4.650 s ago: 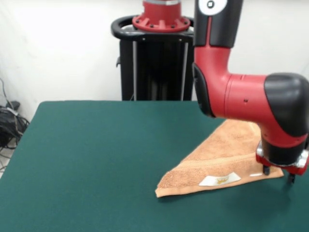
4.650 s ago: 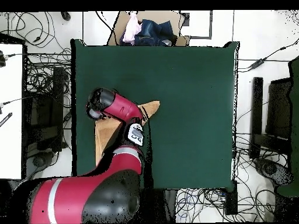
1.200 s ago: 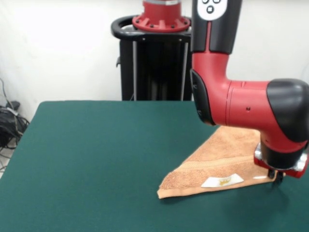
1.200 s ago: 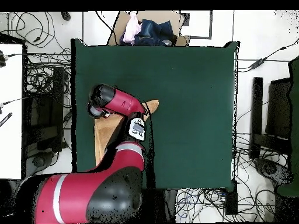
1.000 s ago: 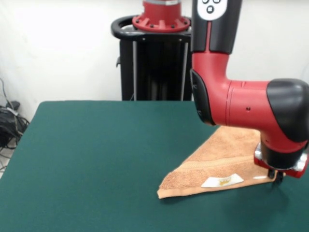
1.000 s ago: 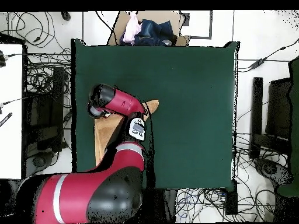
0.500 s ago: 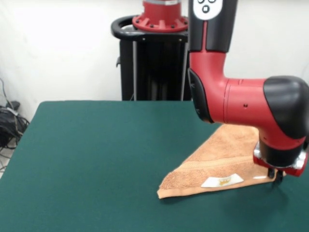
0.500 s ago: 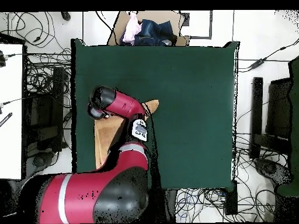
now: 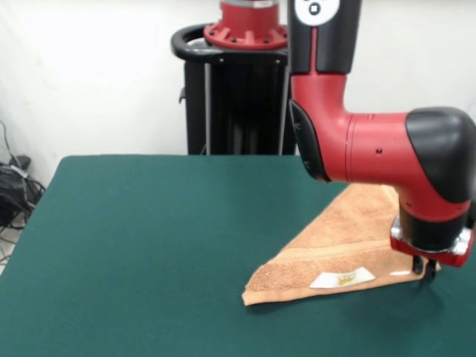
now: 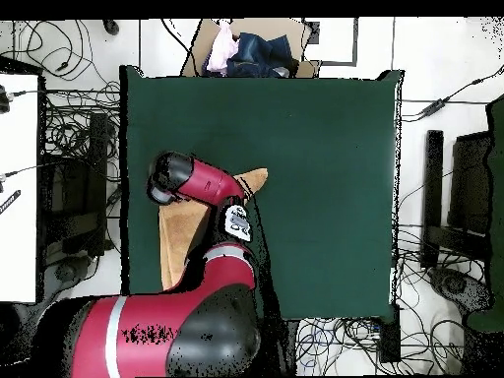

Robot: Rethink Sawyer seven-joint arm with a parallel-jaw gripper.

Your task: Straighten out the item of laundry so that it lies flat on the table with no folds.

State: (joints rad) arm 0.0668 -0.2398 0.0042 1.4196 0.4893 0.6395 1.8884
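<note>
The end effector (image 9: 428, 269) is down at the corner of the towel (image 9: 349, 242), its dark tips meeting the cloth's edge where it lies on the bench (image 9: 149, 238). The tips look drawn close together on that corner, though whether they have cloth between them I cannot tell for certain. The towel spreads away from the end effector as a folded triangle, doubled over on itself, its white label (image 9: 340, 278) just beside the tips on the upper layer and its far point well off across the green. In the overhead view the arm covers most of the cloth (image 10: 253, 181).

The risk is a pinch that catches both layers, or none: lifting both would drag the whole triangle rather than open it, and a shallow grip on terry could slip free mid-pull, leaving the fold in place.
</note>
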